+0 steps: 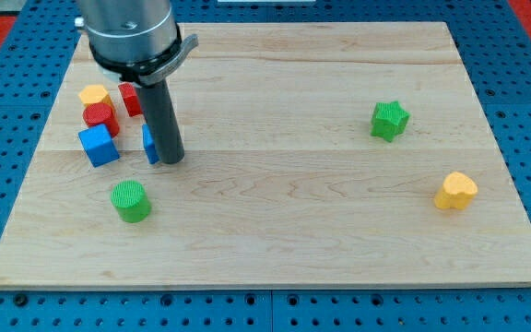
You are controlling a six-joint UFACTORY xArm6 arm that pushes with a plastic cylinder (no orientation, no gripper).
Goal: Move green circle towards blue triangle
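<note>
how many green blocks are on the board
2. The green circle sits near the view's bottom left, below my tip. The green star sits toward the view's right. The rod hides part of the left cluster, so another could be hidden.

The desk (275, 92) is pale wood, smooth, with a visible grain running lengthwise. The green circle (131, 201) looks like matt plastic with fine ribbing on top. The rod above my tip (171, 160) is dark and matt, its collar (135, 32) brushed metal.
</note>
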